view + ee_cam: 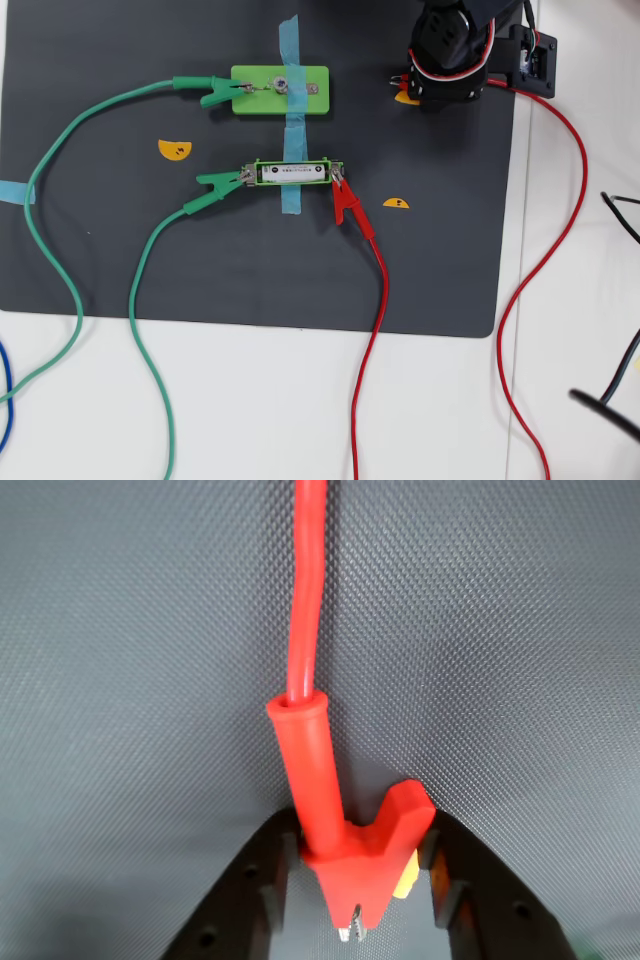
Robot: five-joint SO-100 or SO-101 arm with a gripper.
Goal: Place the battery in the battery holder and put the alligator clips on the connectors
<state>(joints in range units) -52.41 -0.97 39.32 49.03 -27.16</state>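
In the wrist view my gripper [362, 852] is shut on a red alligator clip [340, 820], whose metal jaws point down the picture and whose red wire [307, 590] runs up over the dark mat. Overhead, the arm [455, 50] stands at the mat's top right and covers the gripper; a bit of that red clip [399, 82] peeks out. The white battery [293, 173] lies in the battery holder [293, 160]. A green clip [218, 183] grips the holder's left tab and another red clip [346, 202] its right tab. A second green clip [215, 91] sits on the left connector of the light-green block [305, 78]; the right connector [316, 89] is bare.
Blue tape [290, 45] straps the block and holder to the dark mat [100, 250]. Orange half-disc markers [173, 149] [396, 203] lie on the mat. Green wires [60, 270] and red wires [560, 200] trail over the white table. Dark cables [620, 210] lie at the right edge.
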